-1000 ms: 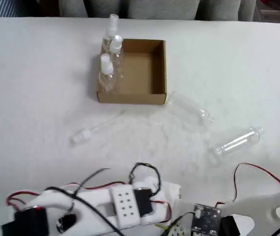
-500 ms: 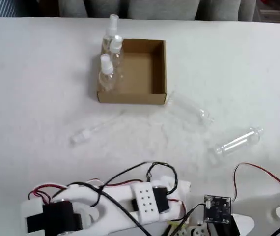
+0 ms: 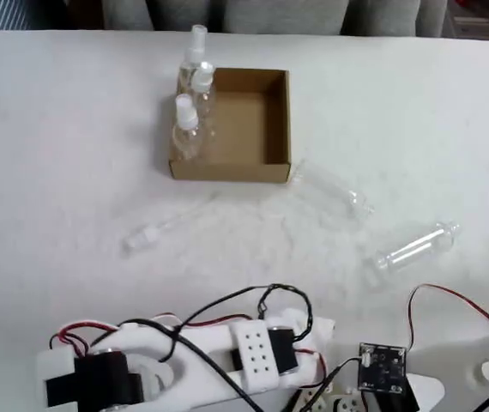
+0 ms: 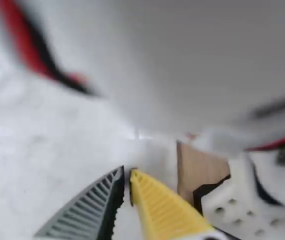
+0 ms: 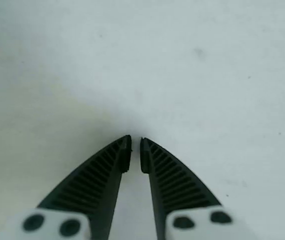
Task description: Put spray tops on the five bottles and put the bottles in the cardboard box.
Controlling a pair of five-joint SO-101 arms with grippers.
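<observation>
With the left gripper (image 4: 125,180) and right gripper (image 5: 135,150) both closed on nothing, an arm should open wide before grasping mid-body the bottle (image 3: 335,190) lying beside the cardboard box (image 3: 277,120).

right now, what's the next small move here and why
Probably open the right tool and reach for the lying bottle near the cardboard box. It and the left tool are both shut on nothing, while that bottle and another bottle lie outside the box, and a loose spray top lies apart from both.
</observation>
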